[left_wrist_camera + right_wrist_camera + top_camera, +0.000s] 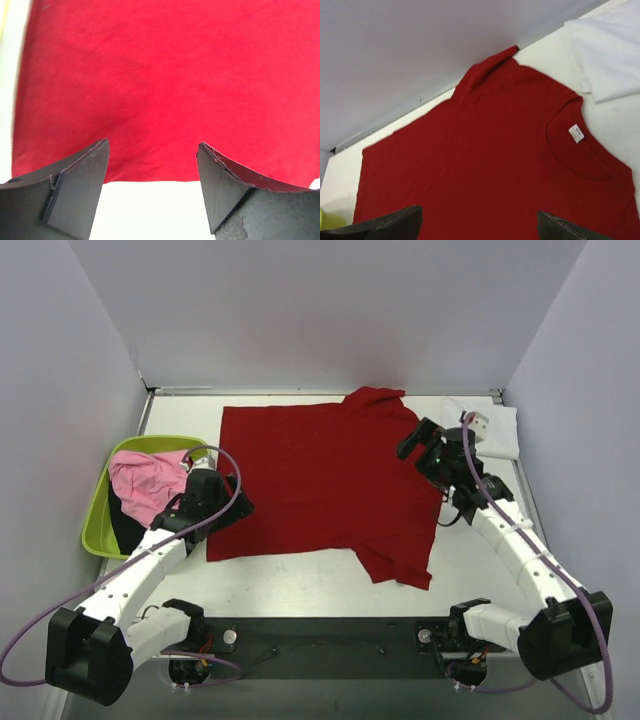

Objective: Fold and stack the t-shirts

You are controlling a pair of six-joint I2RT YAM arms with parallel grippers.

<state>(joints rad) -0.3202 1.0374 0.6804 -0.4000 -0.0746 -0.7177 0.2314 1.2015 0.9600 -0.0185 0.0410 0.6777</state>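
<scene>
The white shirt (495, 430) looks folded; the red shirt (320, 480) lies flat. The pink shirt (145, 480) and black shirt (122, 530) wait in the tub (97, 530). Left gripper (152, 150) and right gripper (480, 212) gape wide, empty.

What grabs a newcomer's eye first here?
The deep red t-shirt spread flat across the middle of the table, collar to the right. At the left edge a lime-green tub holds a crumpled pink t-shirt; a white t-shirt lies folded in the far right corner. The left pincer and right pincer hang open at the red shirt's opposite ends.
</scene>
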